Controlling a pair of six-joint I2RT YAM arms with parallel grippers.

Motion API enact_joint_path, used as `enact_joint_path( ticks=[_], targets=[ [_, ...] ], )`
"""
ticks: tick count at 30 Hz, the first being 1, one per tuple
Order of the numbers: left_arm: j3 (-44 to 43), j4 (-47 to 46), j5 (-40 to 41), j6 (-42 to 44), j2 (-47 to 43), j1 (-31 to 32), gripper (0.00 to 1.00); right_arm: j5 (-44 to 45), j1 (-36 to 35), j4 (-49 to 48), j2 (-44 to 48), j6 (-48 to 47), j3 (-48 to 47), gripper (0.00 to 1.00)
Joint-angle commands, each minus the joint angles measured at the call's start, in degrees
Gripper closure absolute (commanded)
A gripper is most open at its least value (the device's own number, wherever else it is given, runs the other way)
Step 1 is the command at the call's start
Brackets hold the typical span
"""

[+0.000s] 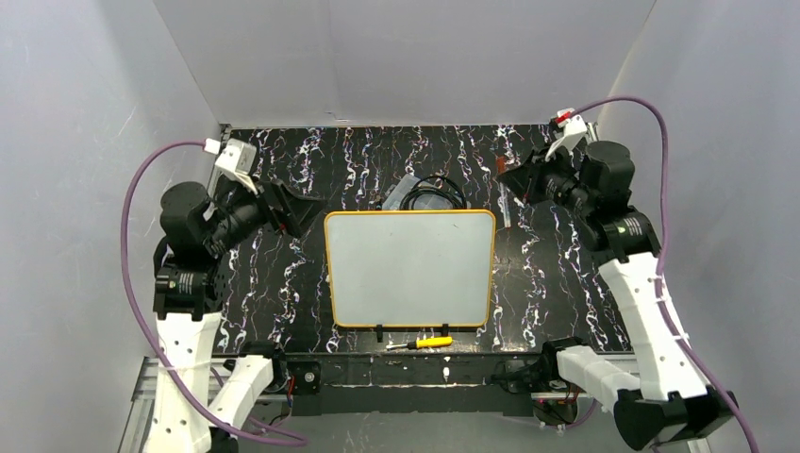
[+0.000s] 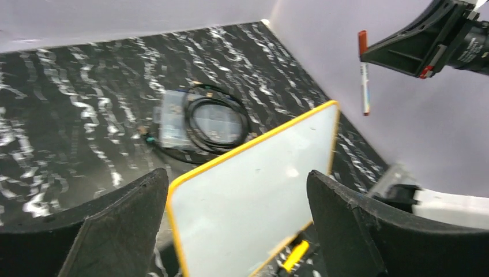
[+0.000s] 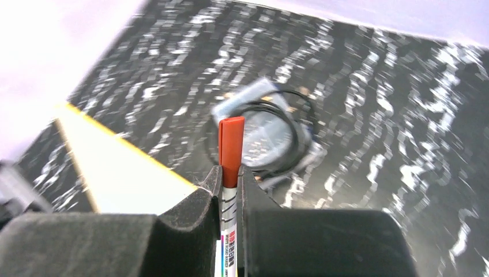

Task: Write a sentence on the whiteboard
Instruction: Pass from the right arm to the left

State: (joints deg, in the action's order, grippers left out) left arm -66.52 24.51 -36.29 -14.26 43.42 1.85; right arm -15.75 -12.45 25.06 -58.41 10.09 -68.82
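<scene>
The large white rectangular whiteboard with a yellow-orange rim is sitting mid-desk. The right end effector is clamping an orange-capped white marker near its far right corner. The left end effector is hovering wide open, holding nothing, by its far left corner. What looks like a bagged black cable is lying just behind.

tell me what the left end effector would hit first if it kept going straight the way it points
Most likely the wall beyond: it points almost level, above the whiteboard, which in the wrist view fills the gap of the open left end effector, with the coiled cable beyond. Depth is unclear.
</scene>
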Motion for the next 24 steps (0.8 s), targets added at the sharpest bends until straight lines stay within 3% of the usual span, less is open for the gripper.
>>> enact_joint_path(
  ticks=[1,6,13,24],
  targets=[
    [-5.0,0.7,-6.5,-8.4,3.5,5.3,0.13,-20.1,-1.3,-6.5,3.6,-0.6,-1.6,0.99],
    [-4.9,-6.7,0.3,-18.2,5.8,18.5,0.15,-22.6,-4.0,-13.2,4.1,4.0,0.9,0.99],
    [-2.6,-20.9,6.9,-27.9,14.2,34.6,0.16,-13.2,-17.8,-12.5,0.9,1.7,-0.3,0.99],
    [1.1,-25.6,16.2,-32.7,15.7,36.6,0.14,-5.8,-29.4,-14.0,0.1,0.7,1.7,0.99]
  ],
)
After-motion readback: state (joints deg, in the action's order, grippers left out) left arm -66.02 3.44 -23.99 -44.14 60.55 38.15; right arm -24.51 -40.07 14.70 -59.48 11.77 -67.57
